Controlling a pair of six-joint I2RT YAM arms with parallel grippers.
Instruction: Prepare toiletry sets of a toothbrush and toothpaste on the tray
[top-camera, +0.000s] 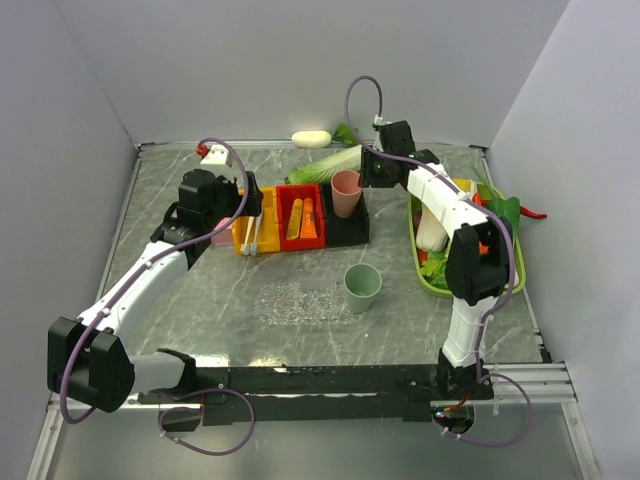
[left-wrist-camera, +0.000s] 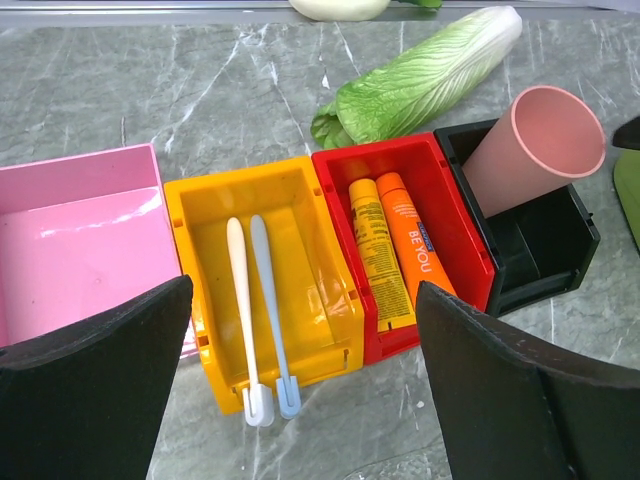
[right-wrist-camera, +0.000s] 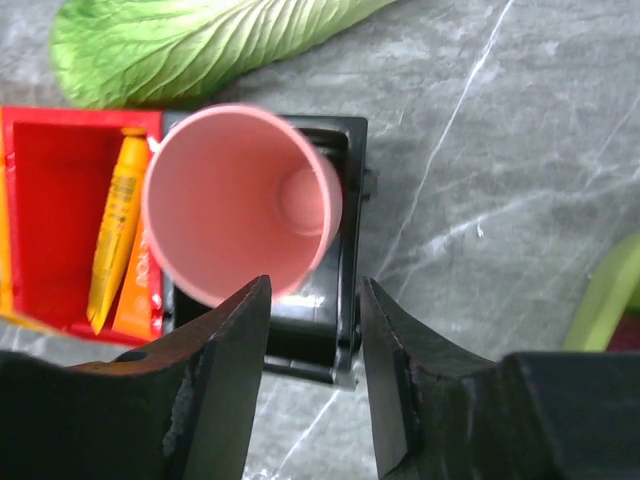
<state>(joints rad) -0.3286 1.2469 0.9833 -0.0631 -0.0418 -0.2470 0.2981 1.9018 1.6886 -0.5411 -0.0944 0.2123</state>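
Two pale toothbrushes (left-wrist-camera: 241, 300) (top-camera: 250, 237) lie side by side in a yellow bin (left-wrist-camera: 325, 215), heads sticking out over its front lip. A yellow and an orange toothpaste tube (left-wrist-camera: 373, 250) (top-camera: 303, 220) (right-wrist-camera: 118, 225) lie in the red bin (left-wrist-camera: 465, 230) beside it. My left gripper (left-wrist-camera: 302, 290) (top-camera: 248, 200) hovers open above these two bins, holding nothing. My right gripper (right-wrist-camera: 315, 285) (top-camera: 372, 172) has its jaws partly narrowed above the black bin's (right-wrist-camera: 340, 300) right side, with a gap left, next to a tilted pink cup (right-wrist-camera: 235, 200). The clear speckled tray (top-camera: 300, 300) lies bare mid-table.
A pink bin (left-wrist-camera: 70, 240) stands left of the yellow one. A green cup (top-camera: 362, 287) stands by the clear tray. A cabbage leaf (left-wrist-camera: 430, 80) lies behind the bins. A green vegetable tray (top-camera: 424, 268) sits at the right, and a pale oblong object (top-camera: 312, 139) lies at the back wall.
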